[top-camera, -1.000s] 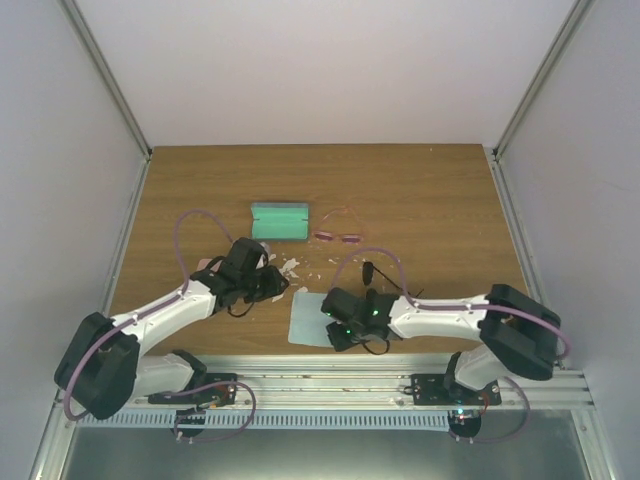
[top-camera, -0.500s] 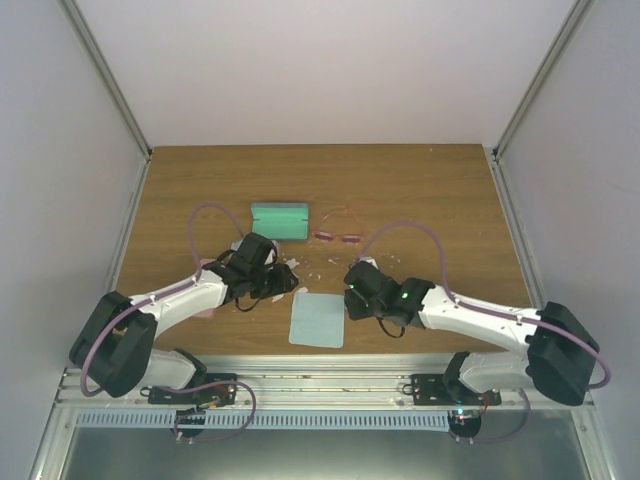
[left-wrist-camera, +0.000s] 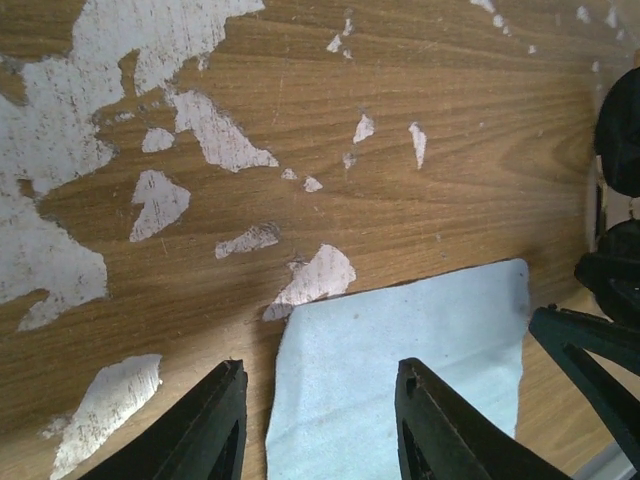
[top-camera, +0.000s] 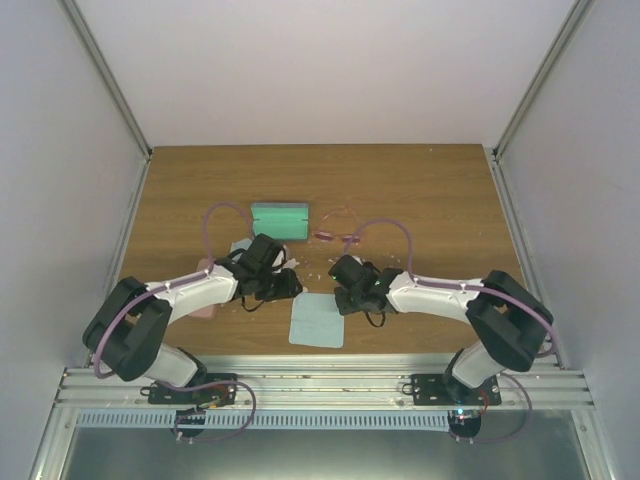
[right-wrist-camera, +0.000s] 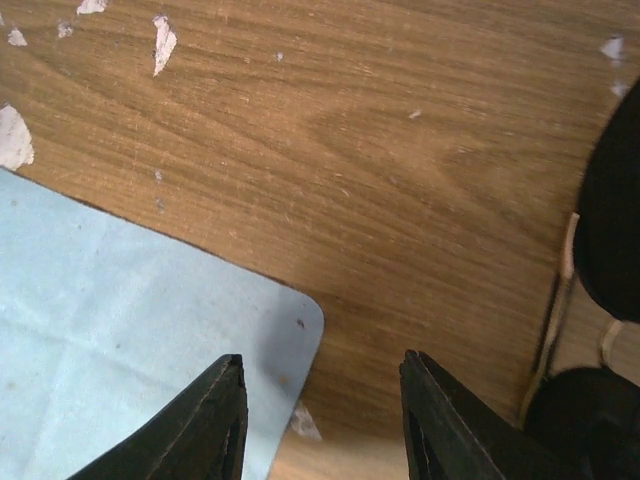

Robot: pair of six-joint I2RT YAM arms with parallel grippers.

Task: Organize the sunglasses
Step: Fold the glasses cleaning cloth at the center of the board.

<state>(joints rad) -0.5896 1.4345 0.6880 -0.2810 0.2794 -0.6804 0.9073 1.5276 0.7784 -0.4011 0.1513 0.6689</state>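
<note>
Left wrist: my left gripper (left-wrist-camera: pixel 318 385) is spread over the edge of the cloth (left-wrist-camera: pixel 400 345), bare table (left-wrist-camera: pixel 450 150) ahead; my right gripper (right-wrist-camera: pixel 320 370), spread at its corner, is closer in than before.

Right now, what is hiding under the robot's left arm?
A pink oblong thing peeks out beside the white left arm, and a pale blue cloth shows by its wrist. The rest of both is covered.
</note>
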